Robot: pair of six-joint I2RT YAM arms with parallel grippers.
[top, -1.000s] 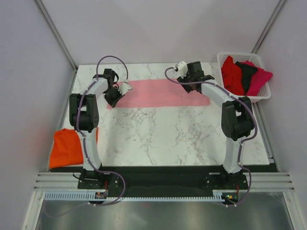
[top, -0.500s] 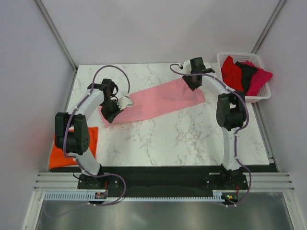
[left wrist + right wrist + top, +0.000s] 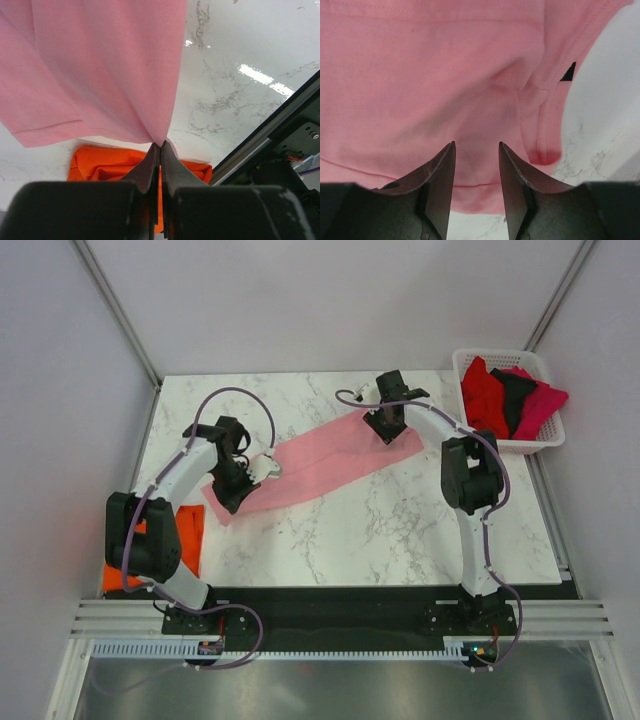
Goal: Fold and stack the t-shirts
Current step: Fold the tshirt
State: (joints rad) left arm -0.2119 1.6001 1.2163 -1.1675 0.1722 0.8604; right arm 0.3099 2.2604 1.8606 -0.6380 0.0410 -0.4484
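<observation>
Yep, pink t-shirt (image 3: 325, 453) stretched diagonally across mid-frame on the marble surface (image 3: 400, 530), lower-left corner pinched in the closed left pincer (image 3: 160, 146), right pincer (image 3: 476, 146) parted partway over its upper-right end, gripping nothing. Orange t-shirt (image 3: 192, 540) at lower left.

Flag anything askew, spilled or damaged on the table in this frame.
The pink t-shirt lies slanted across the table, not square to its edges, with its near-left end pinched by the left end effector. Nothing looks spilled or damaged.

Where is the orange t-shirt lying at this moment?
In the top view, the orange t-shirt lies at the near-left corner of the table, partly hidden by the left arm, just nearer than the pink t-shirt's left end.
</observation>
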